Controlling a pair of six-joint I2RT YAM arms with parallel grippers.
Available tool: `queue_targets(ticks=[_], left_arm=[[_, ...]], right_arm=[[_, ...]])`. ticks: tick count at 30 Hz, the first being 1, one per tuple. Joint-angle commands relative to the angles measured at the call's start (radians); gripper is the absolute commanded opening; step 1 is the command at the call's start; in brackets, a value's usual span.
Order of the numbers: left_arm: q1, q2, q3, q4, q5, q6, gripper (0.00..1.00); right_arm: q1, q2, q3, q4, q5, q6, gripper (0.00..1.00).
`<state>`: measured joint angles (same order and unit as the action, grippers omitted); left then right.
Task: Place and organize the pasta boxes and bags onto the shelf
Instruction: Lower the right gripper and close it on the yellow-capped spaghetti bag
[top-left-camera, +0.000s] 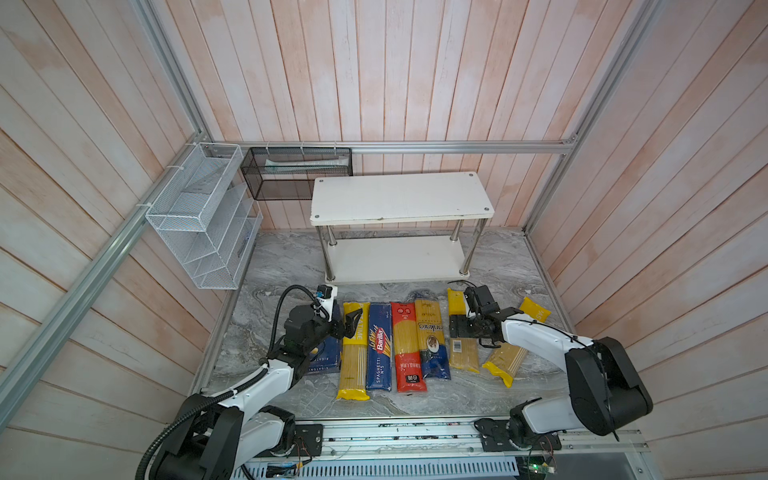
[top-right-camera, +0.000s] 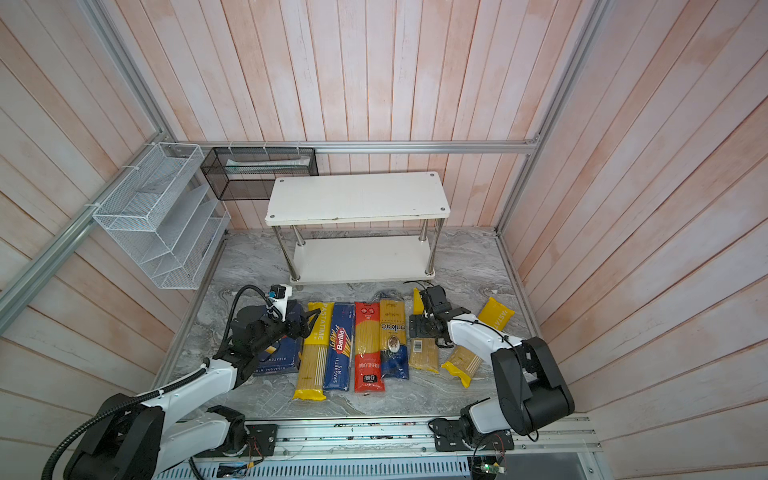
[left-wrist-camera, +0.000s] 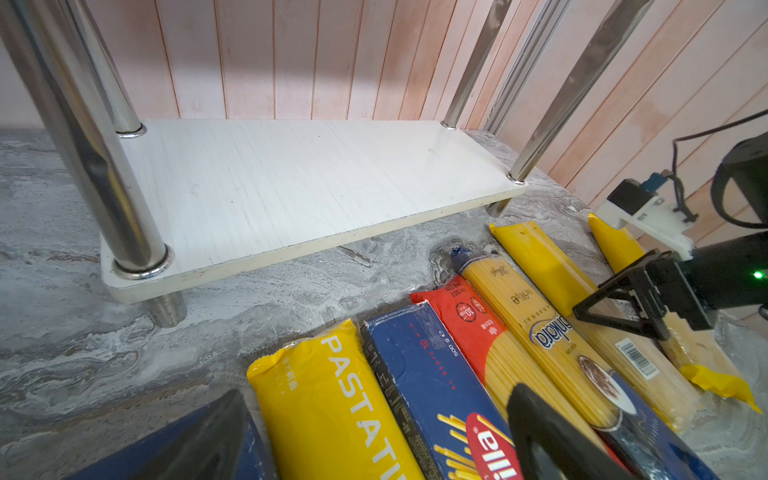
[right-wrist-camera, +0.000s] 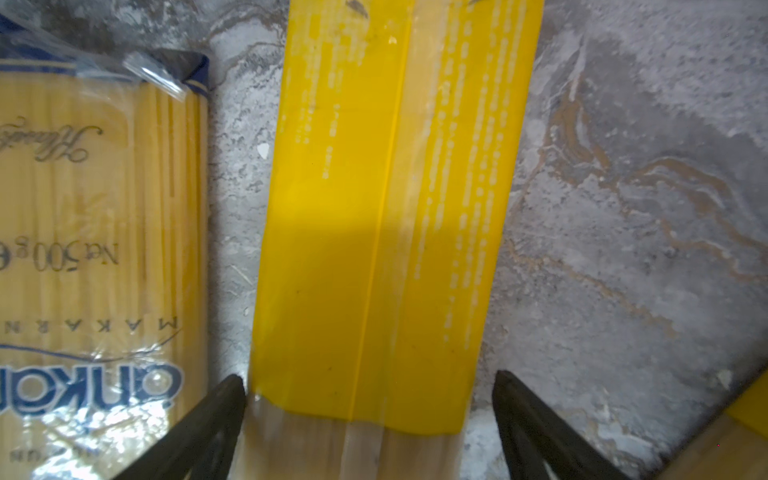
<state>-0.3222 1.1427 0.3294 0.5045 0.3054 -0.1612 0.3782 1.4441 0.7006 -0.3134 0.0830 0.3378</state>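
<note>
While all seven packs lie side by side on the grey marbled desk (top-left-camera: 498, 266) in front of the shelf (top-left-camera: 395, 195), whose two white boards are both bare, the right fingers (right-wrist-camera: 208, 424) stand spread wide and low over a yellow-ended bag (top-left-camera: 461, 353). One tip sits on each side of it where the yellow end meets the clear middle, gripping nothing. The left fingers (left-wrist-camera: 552, 440) are likewise parted and hold nothing, hanging over the far end of another yellow-ended bag (top-left-camera: 353, 361) and the narrow spaghetti box (top-left-camera: 379, 349), with the wide rigatoni box (top-left-camera: 328, 361) partly hidden beneath that arm. The likeliest trouble is the grip point: it sits near the middle of a long, soft bag, so a lift there may let the heavy free ends droop, swing or slide out of the slick film. One tip in the right wrist view sits just beside the beige-and-navy bag (right-wrist-camera: 95, 208), and closing could snag that neighbour's loose wrap or drag it along. On the other side, the slanted outermost bag (top-left-camera: 511, 357) lies near enough to be nudged. A hard squeeze could snap the brittle strands. Carried lengthwise, the bag could also knock a chrome post (top-left-camera: 473, 245) or the top board's edge, since the gap between tiers looks low. The red-ended bag (top-left-camera: 409, 353) lies between the spaghetti box and the beige-and-navy bag.
</note>
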Motion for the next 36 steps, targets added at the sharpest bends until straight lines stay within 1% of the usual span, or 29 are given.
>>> queue_targets(ticks=[1, 6, 13, 15, 17, 21, 25, 28, 33, 36], left_arm=[[-0.008, 0.002, 0.016, 0.006, -0.009, 0.015, 0.99], [-0.008, 0.002, 0.016, 0.005, -0.008, 0.016, 1.00], [-0.008, 0.003, 0.018, 0.000, -0.007, 0.015, 1.00], [-0.007, 0.003, 0.017, 0.003, -0.009, 0.016, 0.99], [-0.008, 0.004, 0.017, 0.002, -0.008, 0.016, 1.00], [-0.007, 0.006, 0.021, -0.001, -0.008, 0.016, 1.00], [-0.008, 0.006, 0.019, -0.001, -0.012, 0.017, 1.00], [-0.007, 0.008, 0.022, -0.004, -0.014, 0.019, 1.00], [-0.008, 0.005, 0.020, -0.003, -0.016, 0.019, 1.00], [-0.008, 0.003, 0.020, -0.005, -0.019, 0.016, 1.00]], right_arm=[[0.010, 0.026, 0.020, -0.024, 0.047, 0.002, 0.93], [0.015, 0.052, 0.025, -0.010, 0.047, 0.009, 0.93], [0.016, 0.056, 0.021, 0.014, 0.013, 0.035, 0.94], [0.015, 0.072, 0.030, -0.011, 0.031, 0.058, 0.94], [0.015, 0.095, 0.047, -0.041, 0.023, 0.055, 0.94], [0.015, 0.111, 0.045, -0.039, 0.003, 0.049, 0.94], [0.014, 0.098, 0.037, -0.032, 0.000, 0.054, 0.93], [0.014, 0.082, 0.032, -0.033, 0.014, 0.055, 0.90], [0.015, 0.067, 0.026, -0.028, 0.012, 0.052, 0.82], [0.014, 0.068, 0.014, -0.011, -0.024, 0.045, 0.74]])
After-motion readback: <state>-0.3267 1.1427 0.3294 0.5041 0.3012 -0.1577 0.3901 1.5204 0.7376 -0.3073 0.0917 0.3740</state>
